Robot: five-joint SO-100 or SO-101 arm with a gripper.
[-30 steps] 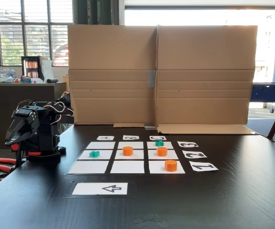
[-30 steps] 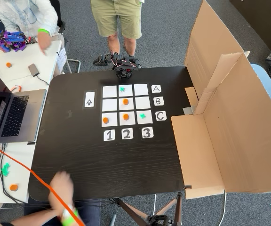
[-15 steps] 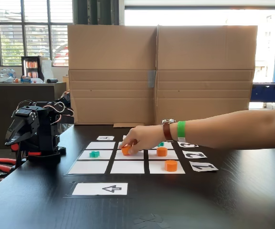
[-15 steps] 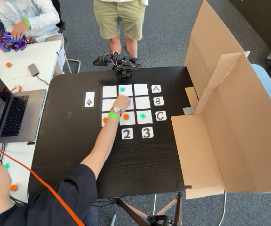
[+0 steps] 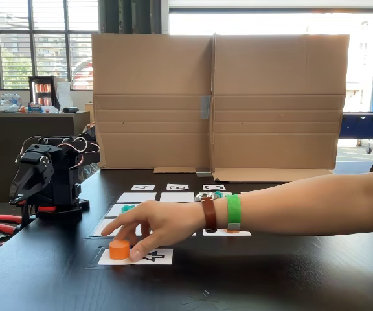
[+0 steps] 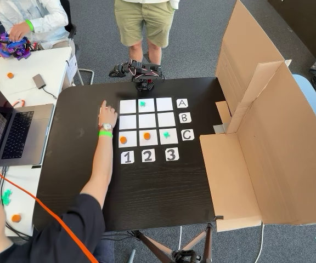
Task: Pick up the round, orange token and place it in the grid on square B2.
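Person's hand (image 5: 157,223) sits on the orange token (image 5: 119,249), lower left on the arrow sheet (image 5: 160,257). End effector (image 5: 28,191) parked far left, state unreadable. Collision risk if arm starts.

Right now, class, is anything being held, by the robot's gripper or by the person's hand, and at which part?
The person's hand pinches the round orange token by its sides, on the arrow sheet. The folded arm's gripper shows nothing in it.
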